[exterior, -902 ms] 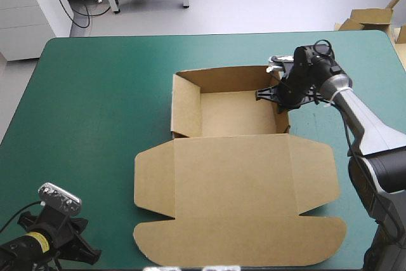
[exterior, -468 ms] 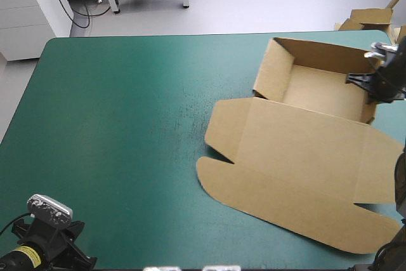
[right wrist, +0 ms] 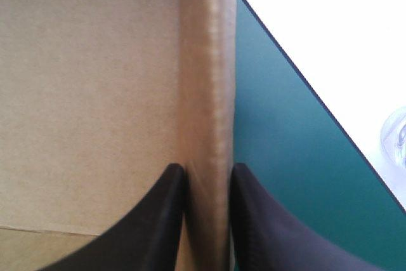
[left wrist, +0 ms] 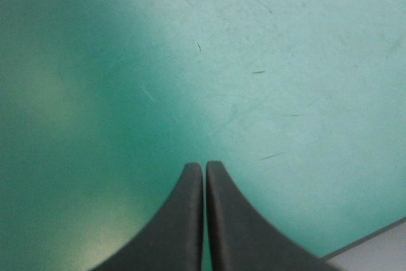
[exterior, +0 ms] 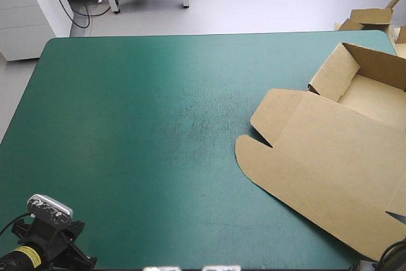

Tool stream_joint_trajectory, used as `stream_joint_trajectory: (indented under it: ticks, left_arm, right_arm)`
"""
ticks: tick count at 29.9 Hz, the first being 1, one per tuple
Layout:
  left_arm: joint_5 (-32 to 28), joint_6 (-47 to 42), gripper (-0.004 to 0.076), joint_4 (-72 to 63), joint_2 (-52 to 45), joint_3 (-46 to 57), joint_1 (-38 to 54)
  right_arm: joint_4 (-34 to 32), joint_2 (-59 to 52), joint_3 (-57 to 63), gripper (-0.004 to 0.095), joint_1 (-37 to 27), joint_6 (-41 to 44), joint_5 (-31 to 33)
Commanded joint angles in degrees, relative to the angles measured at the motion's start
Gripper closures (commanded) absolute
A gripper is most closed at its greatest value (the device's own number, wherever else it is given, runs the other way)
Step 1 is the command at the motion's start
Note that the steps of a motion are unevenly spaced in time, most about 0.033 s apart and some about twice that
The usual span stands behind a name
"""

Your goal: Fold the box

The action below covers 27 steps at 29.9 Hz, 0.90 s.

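A: What lies around your box (exterior: 342, 138)?

B: Little. The box sits at the table's right side and runs out past the edge of the high view. Its tray (exterior: 374, 96), walls raised, is toward the far right corner. Its lid (exterior: 317, 176) lies flat on the teal-green cover (exterior: 127, 125), with the rounded flaps pointing toward the table's middle. The rest of the cover shows only faint scuffs. Off the table, beyond the far right corner, you can see more board (exterior: 371, 16).

A: What stands ahead of your left gripper (left wrist: 204, 168)?

B: Only bare cover. The arm is low at the near left corner, well apart from the box. The gripper points down at the cover, close to a table edge.

A: And its jaws?

B: Pressed together into one point, holding nothing.

A: Your right gripper (right wrist: 206, 171)?

B: It is outside the high view. Its wrist view shows the black fingers (right wrist: 165, 220) almost together, pinching one upright wall (right wrist: 206, 61) of the box. The tray's floor lies on one side of that wall, and the cover and the table's edge on the other.
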Motion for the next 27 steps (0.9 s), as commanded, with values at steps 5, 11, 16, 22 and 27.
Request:
stream_joint_trajectory:
  ticks: [5,11,16,22,27]
  left_arm:
    - [-2.57,-0.39,0.0731,-0.24,0.61,-1.38,-0.19]
    - [-2.57,-0.39,0.0731,-0.24,0.61,-1.38,-0.19]
    - [-2.57,-0.39,0.0731,-0.24,0.61,-1.38,-0.19]
    - [-2.57,-0.39,0.0731,-0.24,0.61,-1.38,-0.19]
    - [-2.57,-0.39,0.0731,-0.24,0.61,-1.38,-0.19]
  right_arm:
    - [-0.36,-4.84,-1.41,0.0510,-0.37,-1.58,-1.15]
    - [0.35,-9.94,-0.06,0.0510,-0.37,-5.63,-1.15]
    - [1.41,-17.28,5.88,0.0548,-0.37,-12.01,-1.15]
    - [2.16,-28.77,15.67,0.0861,-0.15,-11.90,-1.15]
    - [8.55,-39.32,22.55,0.0926,-0.15,-12.82,-2.64]
